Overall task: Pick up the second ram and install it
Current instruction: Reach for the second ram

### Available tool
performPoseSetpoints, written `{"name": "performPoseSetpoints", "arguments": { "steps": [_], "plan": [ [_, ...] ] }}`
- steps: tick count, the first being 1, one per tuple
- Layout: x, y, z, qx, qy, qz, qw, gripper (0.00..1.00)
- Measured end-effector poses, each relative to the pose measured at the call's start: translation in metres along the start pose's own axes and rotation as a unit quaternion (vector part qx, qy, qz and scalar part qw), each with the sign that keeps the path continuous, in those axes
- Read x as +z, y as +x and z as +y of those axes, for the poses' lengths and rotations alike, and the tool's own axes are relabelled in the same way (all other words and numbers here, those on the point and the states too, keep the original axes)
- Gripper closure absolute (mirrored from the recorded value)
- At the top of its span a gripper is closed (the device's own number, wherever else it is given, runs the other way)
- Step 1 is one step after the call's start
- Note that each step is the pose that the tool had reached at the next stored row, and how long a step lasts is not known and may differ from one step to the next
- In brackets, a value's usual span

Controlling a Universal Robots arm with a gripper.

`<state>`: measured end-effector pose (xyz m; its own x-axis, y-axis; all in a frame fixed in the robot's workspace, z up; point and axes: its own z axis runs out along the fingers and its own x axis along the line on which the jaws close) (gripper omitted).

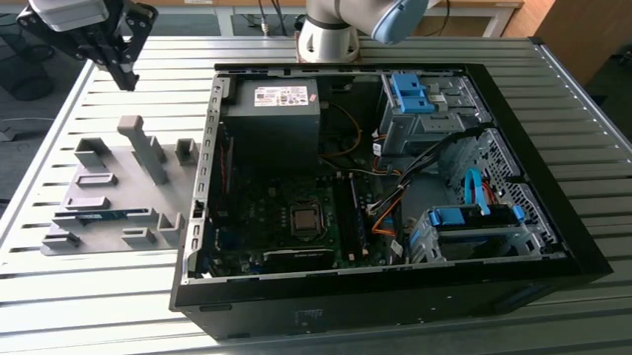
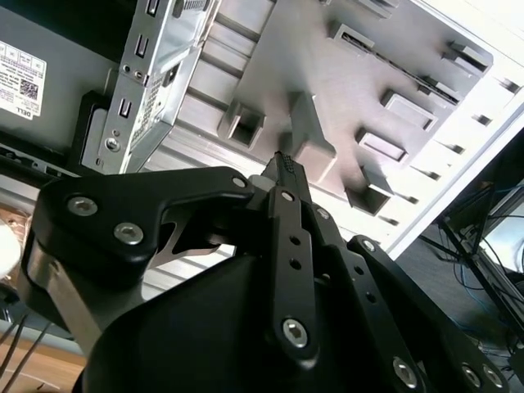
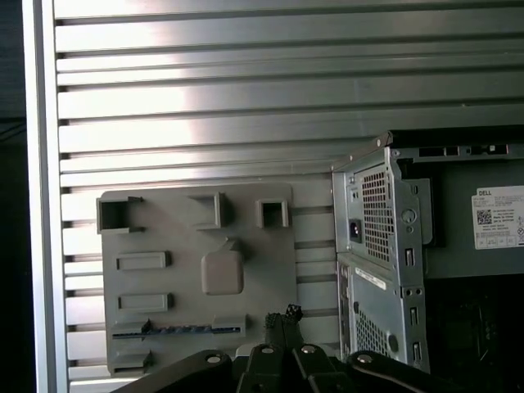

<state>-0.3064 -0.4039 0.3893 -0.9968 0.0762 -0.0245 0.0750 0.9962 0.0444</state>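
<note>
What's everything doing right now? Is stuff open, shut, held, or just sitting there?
hand: shut, holding nothing, up in the air.
second ram: lying in a slot of the gray holder, not picked up.
computer case: open, insides showing.

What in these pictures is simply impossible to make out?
The blue ram stick: exterior view, standing in a slot of the grey tray, too small to show chips or label.
The memory slots: exterior view, too dark to tell whether a stick is fitted.
Part of the tray: second wrist view, behind the claw.
The arm: exterior view, cut by the top edge.
</note>
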Motion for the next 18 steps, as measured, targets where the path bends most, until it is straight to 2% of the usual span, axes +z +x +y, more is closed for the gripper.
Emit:
{"name": "performPoseSetpoints", "arguments": {
  "steps": [18],
  "plan": [
    [-0.0004, 0.0212, -0.0016, 0.000, 0.0000, 0.0000, 1.0000, 0.89]
  ]
}}
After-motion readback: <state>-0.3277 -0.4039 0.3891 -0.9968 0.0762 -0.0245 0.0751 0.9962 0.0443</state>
